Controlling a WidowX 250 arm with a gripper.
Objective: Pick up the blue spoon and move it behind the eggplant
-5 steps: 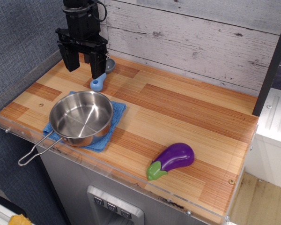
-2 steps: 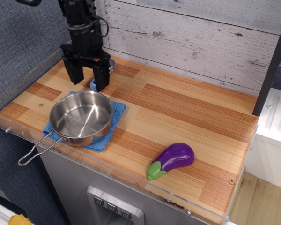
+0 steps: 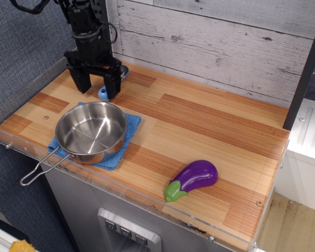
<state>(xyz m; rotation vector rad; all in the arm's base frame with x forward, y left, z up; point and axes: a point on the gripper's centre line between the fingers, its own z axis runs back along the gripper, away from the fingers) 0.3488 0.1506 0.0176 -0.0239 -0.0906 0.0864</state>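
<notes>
The blue spoon (image 3: 102,95) lies at the back left of the wooden counter, just behind the pan. Its light-blue handle end shows between my fingers, and its grey bowl is partly hidden behind the finger on the right of the picture. My black gripper (image 3: 97,92) is open and low over the counter, with one finger on each side of the spoon handle. I cannot tell whether the fingers touch it. The purple eggplant (image 3: 196,177) with its green stem cap lies far off at the front right of the counter.
A steel pan (image 3: 91,131) with a wire handle sits on a blue cloth (image 3: 129,132) at the front left, close in front of the gripper. A plank wall (image 3: 215,47) runs along the back. A clear plastic rim edges the counter (image 3: 199,126).
The gripper has moved down, from above the spoon to low around its handle. The spoon's handle end has shifted slightly left; the pan and eggplant have not moved.
</notes>
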